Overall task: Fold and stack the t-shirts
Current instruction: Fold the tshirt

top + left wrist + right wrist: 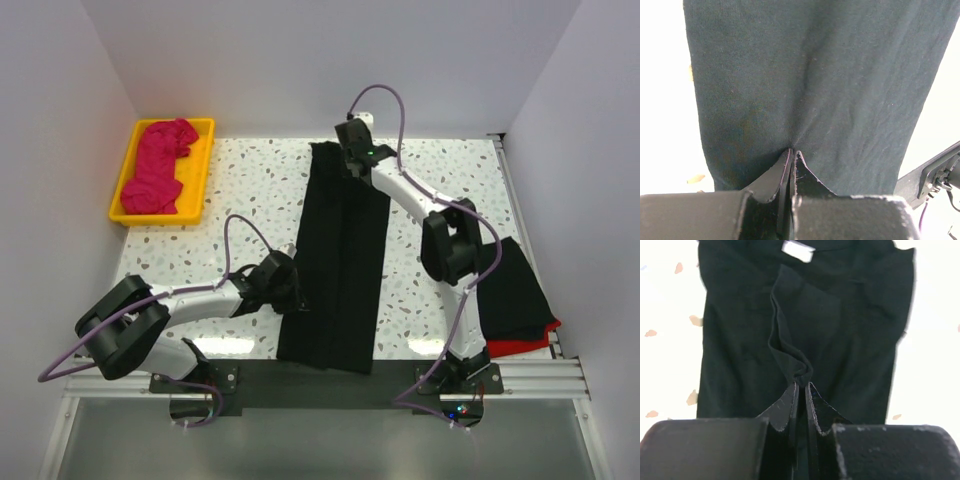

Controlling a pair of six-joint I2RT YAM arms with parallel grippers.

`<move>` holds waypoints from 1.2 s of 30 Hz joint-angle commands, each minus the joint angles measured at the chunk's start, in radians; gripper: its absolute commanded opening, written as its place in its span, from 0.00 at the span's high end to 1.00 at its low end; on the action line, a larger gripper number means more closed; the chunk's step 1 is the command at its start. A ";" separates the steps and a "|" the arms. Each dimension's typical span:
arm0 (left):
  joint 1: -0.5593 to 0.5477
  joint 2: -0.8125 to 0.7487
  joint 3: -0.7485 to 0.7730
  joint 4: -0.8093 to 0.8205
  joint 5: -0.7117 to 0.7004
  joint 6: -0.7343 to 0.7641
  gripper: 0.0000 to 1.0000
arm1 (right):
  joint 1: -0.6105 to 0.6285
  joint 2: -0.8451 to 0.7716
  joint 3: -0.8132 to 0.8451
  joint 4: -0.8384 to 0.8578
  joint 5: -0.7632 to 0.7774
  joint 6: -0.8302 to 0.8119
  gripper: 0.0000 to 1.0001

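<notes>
A large black t-shirt (340, 262) lies folded into a long strip down the middle of the table. My left gripper (290, 290) is shut on its left edge near the front; in the left wrist view the cloth (815, 85) bunches at my closed fingertips (792, 151). My right gripper (352, 160) is shut on the shirt's far end; in the right wrist view a pinched fold of the shirt (790, 355) rises from the jaws (801, 385). A magenta-pink t-shirt (158, 165) lies crumpled in the tray. Folded black (512, 290) and red (525, 345) shirts lie at the right.
A yellow plastic tray (128, 170) stands at the back left. White walls close in the table at the back and sides. A metal rail (330, 385) runs along the near edge at the arm bases.
</notes>
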 commanded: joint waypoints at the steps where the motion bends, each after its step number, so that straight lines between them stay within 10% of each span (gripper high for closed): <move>1: -0.002 0.003 -0.023 -0.044 -0.008 0.002 0.99 | -0.016 -0.122 -0.126 0.086 0.052 0.065 1.00; 14: -0.003 0.001 -0.010 -0.045 0.007 0.030 0.99 | -0.029 -0.298 -0.460 0.121 0.081 0.200 0.98; 27: -0.002 -0.023 0.124 -0.094 0.048 0.111 0.86 | -0.050 -0.451 -0.595 0.108 -0.023 0.217 0.49; 36: 0.000 0.073 0.255 -0.093 0.070 0.156 0.84 | -0.076 -0.254 -0.332 0.082 -0.149 0.150 0.49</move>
